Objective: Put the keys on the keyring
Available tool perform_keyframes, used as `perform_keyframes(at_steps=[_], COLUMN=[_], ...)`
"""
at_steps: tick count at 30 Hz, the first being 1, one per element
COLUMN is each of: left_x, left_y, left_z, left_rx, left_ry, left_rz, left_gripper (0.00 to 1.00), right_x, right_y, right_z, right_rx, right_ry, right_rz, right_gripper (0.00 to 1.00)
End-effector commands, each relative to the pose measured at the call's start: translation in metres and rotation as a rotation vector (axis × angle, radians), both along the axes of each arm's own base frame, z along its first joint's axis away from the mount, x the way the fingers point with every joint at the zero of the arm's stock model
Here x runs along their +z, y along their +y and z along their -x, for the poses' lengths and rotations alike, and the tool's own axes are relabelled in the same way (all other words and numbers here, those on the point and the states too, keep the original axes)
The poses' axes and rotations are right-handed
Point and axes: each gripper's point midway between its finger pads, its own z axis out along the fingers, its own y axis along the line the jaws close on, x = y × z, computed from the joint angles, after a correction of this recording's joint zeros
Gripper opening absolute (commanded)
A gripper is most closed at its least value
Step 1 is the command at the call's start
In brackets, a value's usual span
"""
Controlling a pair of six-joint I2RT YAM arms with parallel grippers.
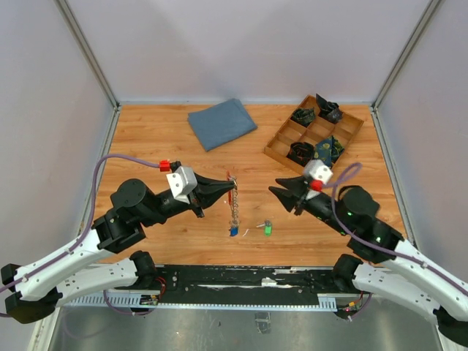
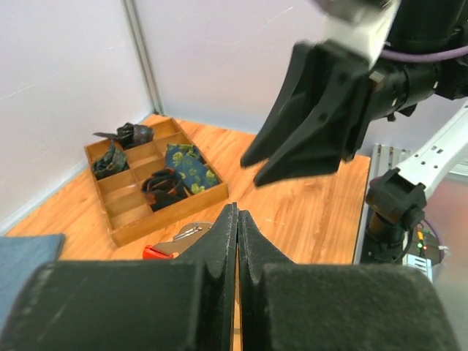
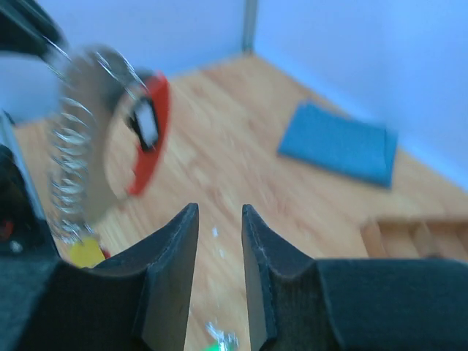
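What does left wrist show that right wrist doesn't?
Left wrist only: the right gripper seen from outside, and the dark rolled items in the compartments of the wooden tray.
Right wrist only: the metal coil hanging below the keyring, and a blurred green-ended piece on the table.
Both: the red keyring, the blue cloth and the tray, though right wrist catches only its corner.

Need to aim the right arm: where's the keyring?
Centre of the top view: the keyring is pinched at the left gripper's tip, metal coil hanging below, left of the right gripper.
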Motion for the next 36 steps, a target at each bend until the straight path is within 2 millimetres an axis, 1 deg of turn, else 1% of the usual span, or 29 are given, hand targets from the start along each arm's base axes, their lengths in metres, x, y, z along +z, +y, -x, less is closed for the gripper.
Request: perform_keyframes(at_steps=[1, 2, 3, 5, 8, 13, 15, 19, 27, 36], left_x=[0.034, 0.034, 0.034, 0.035, 0.037, 0.038, 0.040, 0.042, 0.045, 0.042], left_y=[-0.001, -0.003, -0.004, -0.007, -0.009, -0.012, -0.012, -0.014, -0.015, -0.017], left_z=[0.016, 0.017, 0.019, 0.021, 0.026, 0.036, 0.040, 0.045, 0.048, 0.048], left_rx=[-0.082, -0.095, -0.105, -0.126, -0.159, -0.214, -0.235, -0.266, -0.285, -0.292], left_ry=[-0.070, -0.071, -0.073, -0.078, -0.091, -0.109, -0.120, -0.131, -0.140, -0.138], left_rz=[0.067, 0.065, 0.062, 0.055, 0.052, 0.046, 0.048, 0.048, 0.044, 0.031], left_gripper=[0.00, 0.01, 0.00, 0.00, 0.00, 0.01, 0.01, 0.01, 0.00, 0.00], right_x=[0.069, 0.077, 0.082, 0.089, 0.097, 0.115, 0.119, 0.116, 0.112, 0.118], right_y=[0.012, 0.015, 0.018, 0.027, 0.040, 0.051, 0.054, 0.058, 0.063, 0.067], right_z=[0.026, 0.036, 0.043, 0.060, 0.079, 0.096, 0.098, 0.097, 0.097, 0.100], right_rx=[0.187, 0.244, 0.285, 0.403, 0.549, 0.675, 0.696, 0.708, 0.720, 0.750], right_ry=[-0.403, -0.467, -0.493, -0.515, -0.516, -0.526, -0.522, -0.503, -0.455, -0.426], right_rz=[-0.213, -0.221, -0.227, -0.209, -0.194, -0.234, -0.244, -0.239, -0.245, -0.276], right_gripper=[0.32, 0.34, 0.35, 0.36, 0.36, 0.34, 0.34, 0.34, 0.32, 0.25])
